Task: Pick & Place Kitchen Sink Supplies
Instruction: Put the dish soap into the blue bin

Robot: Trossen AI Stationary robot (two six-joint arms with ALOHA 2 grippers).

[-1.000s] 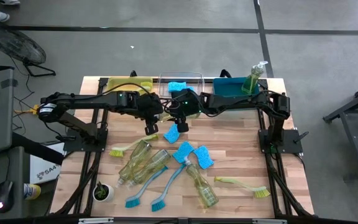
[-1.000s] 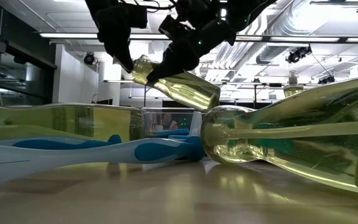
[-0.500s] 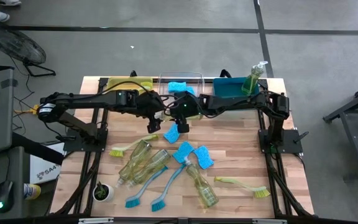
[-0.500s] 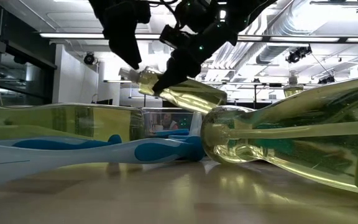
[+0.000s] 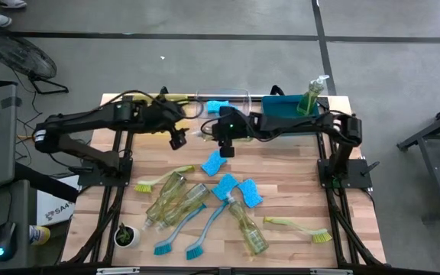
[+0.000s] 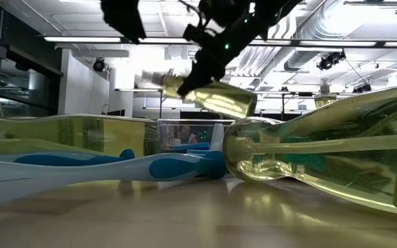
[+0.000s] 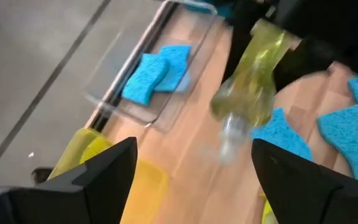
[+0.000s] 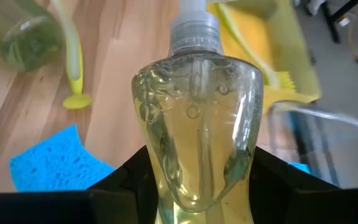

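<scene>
clear curvy yellow-green soap bottle [image 8: 197, 149] clamped in right tool [image 5: 221, 137], left tool [image 5: 176, 137] spread empty, slatted wooden table [image 5: 296, 183]

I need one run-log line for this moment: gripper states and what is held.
left gripper: open, holds nothing | right gripper: shut on soap bottle | bottle: off the table, near clear bin

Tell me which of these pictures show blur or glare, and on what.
Left wrist view: the held soap bottle and the clear bin are smeared by motion. Low view: the near lying bottle and blue brush handle fill the frame, soft and out of focus, ceiling lights glaring behind. Right wrist view: the bottle is sharp, the wooden table behind is soft.
</scene>
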